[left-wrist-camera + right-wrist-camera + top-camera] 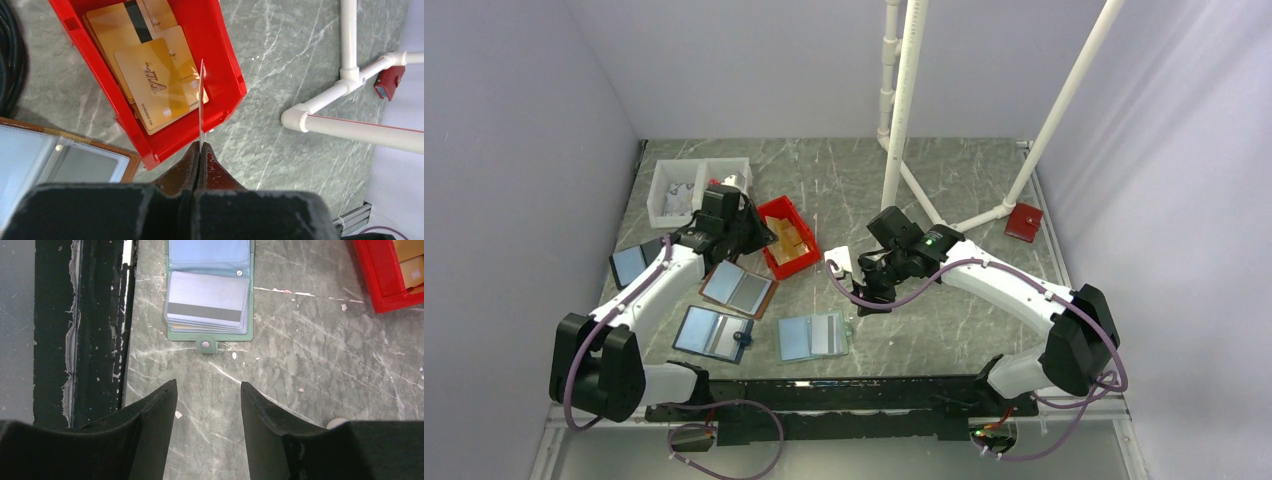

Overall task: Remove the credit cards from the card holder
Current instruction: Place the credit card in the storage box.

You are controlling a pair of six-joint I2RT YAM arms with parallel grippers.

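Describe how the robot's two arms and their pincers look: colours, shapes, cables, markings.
Both the left arm and the right arm have white shells, black joints and a purple cable alongside. A green light glows near the right wrist. The left pincer has dark reddish-brown tapered fingers; the right pincer has blackish-green wedge-shaped ones.

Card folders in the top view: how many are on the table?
4. The teal-edged holder at front centre; a navy-edged folder left of it; a brown-edged folder behind that; a fourth folder at the far left, partly hidden by the left arm.
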